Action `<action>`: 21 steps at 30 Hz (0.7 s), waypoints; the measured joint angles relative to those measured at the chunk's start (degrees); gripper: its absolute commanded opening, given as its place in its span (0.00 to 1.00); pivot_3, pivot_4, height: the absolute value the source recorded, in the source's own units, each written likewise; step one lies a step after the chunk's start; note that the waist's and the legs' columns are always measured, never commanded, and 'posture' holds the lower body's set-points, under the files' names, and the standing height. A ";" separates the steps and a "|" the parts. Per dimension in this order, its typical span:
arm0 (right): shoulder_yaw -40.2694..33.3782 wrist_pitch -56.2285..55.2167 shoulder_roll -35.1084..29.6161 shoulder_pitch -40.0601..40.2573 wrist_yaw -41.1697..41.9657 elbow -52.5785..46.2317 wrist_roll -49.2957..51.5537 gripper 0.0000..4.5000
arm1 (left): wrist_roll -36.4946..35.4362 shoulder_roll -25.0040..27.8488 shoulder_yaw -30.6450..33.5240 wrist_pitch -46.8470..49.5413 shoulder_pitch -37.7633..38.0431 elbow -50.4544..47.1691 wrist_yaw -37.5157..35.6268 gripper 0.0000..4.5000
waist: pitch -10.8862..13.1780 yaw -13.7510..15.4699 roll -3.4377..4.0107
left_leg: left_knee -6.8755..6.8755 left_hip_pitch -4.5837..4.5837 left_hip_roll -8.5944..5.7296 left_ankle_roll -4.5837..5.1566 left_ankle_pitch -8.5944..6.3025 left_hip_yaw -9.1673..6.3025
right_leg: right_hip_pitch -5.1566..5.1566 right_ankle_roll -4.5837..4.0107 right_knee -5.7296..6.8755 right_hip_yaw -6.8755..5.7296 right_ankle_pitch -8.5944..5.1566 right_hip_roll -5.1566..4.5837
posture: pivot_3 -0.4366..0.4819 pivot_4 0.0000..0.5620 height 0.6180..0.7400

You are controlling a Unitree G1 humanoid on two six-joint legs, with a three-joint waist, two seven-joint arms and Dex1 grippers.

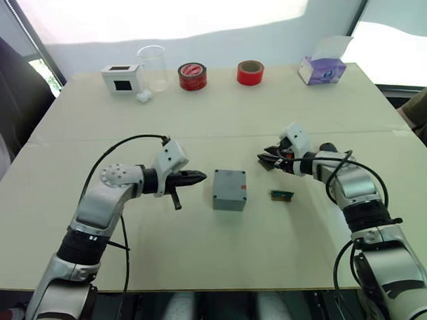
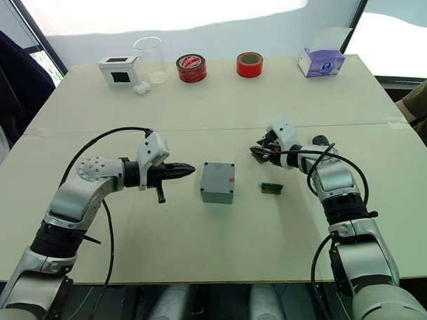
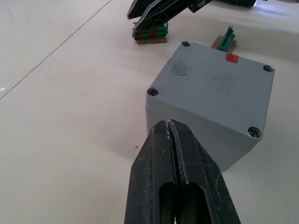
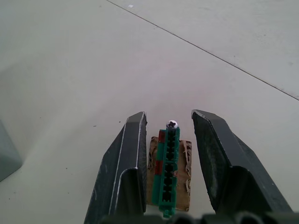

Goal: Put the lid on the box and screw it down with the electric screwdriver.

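I see the small square grey box at the middle of the pale table, its flat lid already seated on top, red mark showing. My left gripper hangs just beside it, fingers pressed together and empty. My right gripper stands open astride a green terminal strip on brown card.

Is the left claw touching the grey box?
Apart. In the left eye view, bare table shows between the left gripper and the box; its fingers are shut.
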 measured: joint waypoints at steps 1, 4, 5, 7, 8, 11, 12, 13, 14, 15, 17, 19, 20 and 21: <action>0.00 0.01 0.04 0.00 0.00 0.03 -0.18 0.35 | 0.00 0.00 -0.04 -0.01 0.00 0.00 0.04 0.00 | 0.00 0.00 0.00 | 0.00 0.00 0.00 0.00 0.00 0.00 | 0.00 0.00 0.00 0.00 0.00 0.00 | 0.48 0.27 1.00; 0.00 0.24 0.22 0.00 -0.02 0.10 -0.35 0.35 | 0.04 -0.01 -0.20 -0.17 0.00 0.03 0.12 0.00 | 0.00 -0.02 0.00 | 0.00 0.00 0.00 0.00 0.00 0.00 | 0.00 0.00 0.00 0.00 0.00 0.00 | 0.48 0.27 1.00; 0.00 0.33 0.25 0.00 -0.01 0.16 -0.36 0.35 | 0.05 -0.01 -0.21 -0.29 0.00 0.05 0.14 0.00 | 0.00 -0.02 0.00 | 0.00 0.00 0.00 0.00 0.00 0.00 | 0.00 0.00 0.00 0.00 0.00 0.00 | 0.48 0.27 1.00; 0.00 0.56 0.30 0.00 -0.01 0.38 -0.36 0.35 | 0.09 -0.01 -0.23 -0.74 0.00 0.15 0.17 0.00 | 0.00 -0.02 0.00 | 0.00 0.00 0.00 0.00 0.00 0.00 | 0.00 0.00 0.00 0.00 0.00 0.00 | 0.48 0.27 1.00; 0.00 0.73 0.33 0.00 -0.02 0.50 -0.36 0.35 | 0.11 -0.01 -0.23 -0.81 0.00 0.20 0.19 0.00 | 0.00 -0.02 0.00 | 0.00 0.00 0.00 0.00 0.00 0.00 | 0.00 0.00 0.00 0.00 0.00 0.00 | 0.48 0.27 1.00; 0.00 0.77 0.45 0.00 -0.22 1.02 -0.39 0.35 | 0.17 -0.01 -0.25 -1.02 0.00 0.28 0.32 0.00 | 0.00 -0.05 0.00 | 0.00 0.00 0.00 0.00 0.00 0.00 | 0.00 0.00 0.00 0.00 0.00 0.00 | 0.48 0.27 1.00; 0.00 0.77 0.50 0.00 -0.35 1.06 -0.40 0.23 | 0.18 -0.01 -0.25 -1.06 0.00 0.31 0.38 0.00 | 0.00 -0.08 0.00 | 0.00 0.00 0.00 0.00 0.00 0.00 | 0.00 0.00 0.00 0.00 0.00 0.00 | 0.48 0.27 1.00; 0.00 0.77 0.62 -0.01 -0.50 1.11 -0.40 0.18 | 0.19 -0.01 -0.25 -1.11 0.00 0.33 0.44 0.00 | 0.00 -0.13 0.00 | 0.00 0.00 0.00 0.00 0.00 0.00 | 0.00 0.00 0.00 0.00 0.00 0.00 | 0.48 0.27 1.00; 0.00 0.77 0.71 -0.02 -0.57 1.15 -0.41 0.09 | 0.19 -0.02 -0.25 -1.12 0.00 0.33 0.47 0.00 | 0.00 -0.19 0.00 | 0.00 0.00 0.00 0.00 0.00 0.00 | 0.00 0.00 0.00 0.00 0.00 0.00 | 0.48 0.27 1.00; -0.01 0.75 0.79 -0.02 -0.62 1.17 -0.40 0.03 | 0.19 -0.01 -0.25 -1.13 0.00 0.34 0.50 0.00 | 0.00 -0.26 0.00 | 0.00 0.00 0.00 0.00 0.00 0.00 | 0.00 0.00 0.00 0.00 0.00 0.00 | 0.48 0.27 1.00; -0.07 0.72 0.93 -0.31 -0.70 1.18 -0.42 0.01 | 0.19 -0.03 -0.26 -1.15 0.00 0.38 0.52 0.00 | 0.00 -0.54 0.00 | -0.01 0.00 0.00 -0.01 0.00 -0.01 | 0.00 0.00 0.00 0.00 0.00 0.00 | 0.48 0.27 1.00; -0.07 0.72 0.95 -0.32 -0.87 1.28 -0.44 0.01 | 0.19 -0.03 -0.26 -1.18 0.00 0.41 0.53 0.00 | 0.00 -0.71 0.00 | -0.01 0.00 0.00 -0.01 0.00 -0.01 | 0.00 0.00 0.00 0.00 0.00 0.00 | 0.48 0.27 1.00; -0.07 0.70 0.95 -0.32 -0.97 1.34 -0.45 0.01 | 0.19 -0.03 -0.27 -1.20 0.00 0.44 0.53 0.00 | 0.00 -0.76 0.00 | -0.02 0.00 0.00 -0.01 0.00 -0.01 | -0.01 0.00 0.00 0.00 0.00 0.00 | 0.48 0.27 1.00; -0.07 0.69 0.96 -0.32 -1.01 1.34 -0.46 0.01 | 0.19 -0.03 -0.27 -1.21 0.00 0.46 0.53 0.00 | 0.00 -0.77 0.00 | -0.02 0.00 0.00 -0.01 0.00 -0.01 | -0.01 0.00 0.00 0.00 0.00 0.00 | 0.48 0.27 1.00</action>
